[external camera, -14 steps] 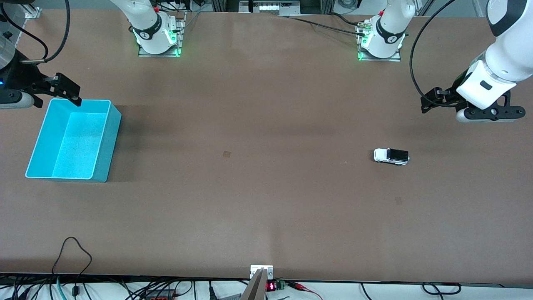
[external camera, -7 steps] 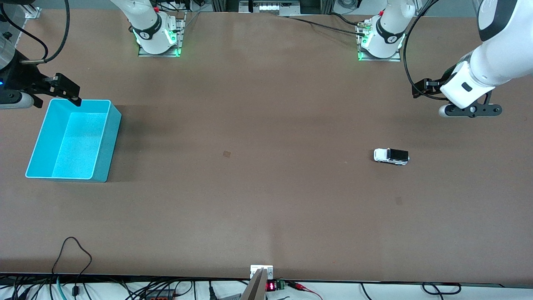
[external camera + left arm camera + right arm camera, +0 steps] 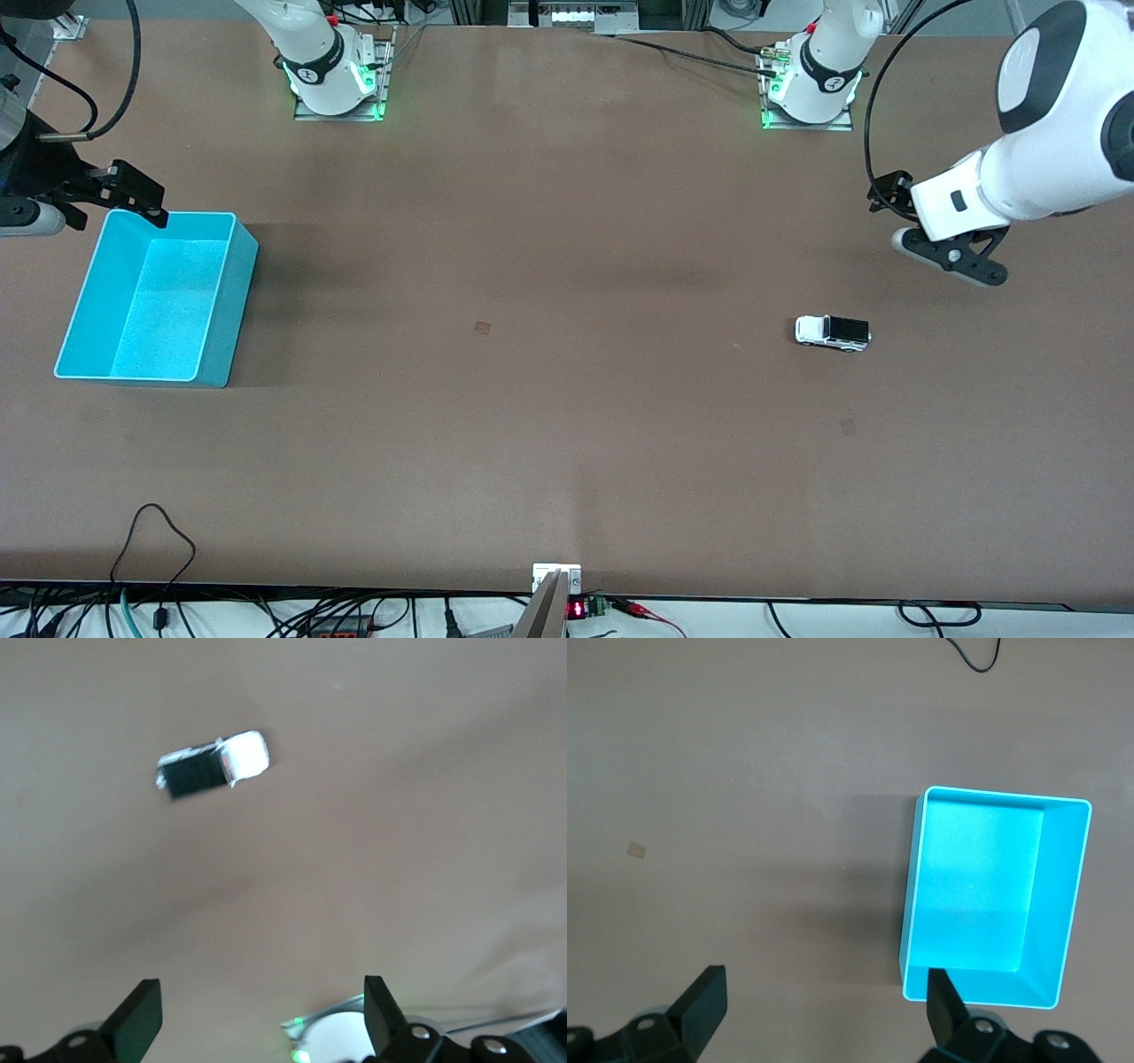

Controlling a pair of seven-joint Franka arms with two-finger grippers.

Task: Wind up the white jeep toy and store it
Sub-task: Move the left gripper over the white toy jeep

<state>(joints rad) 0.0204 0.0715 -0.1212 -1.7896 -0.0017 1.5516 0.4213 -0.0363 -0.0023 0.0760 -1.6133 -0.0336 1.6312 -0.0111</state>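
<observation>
L gripper wide open, empty; jeep at its 11 o'clock in L wrist view, nearer L arm than R.

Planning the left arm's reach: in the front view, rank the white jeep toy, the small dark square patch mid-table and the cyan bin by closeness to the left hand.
1. white jeep toy, left arm's end
2. dark square patch, mid-table
3. cyan bin, right arm's end

Left hand is open.

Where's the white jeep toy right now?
The white jeep toy sits on the table toward the left arm's end, nearer the front camera than the left tool.
</observation>
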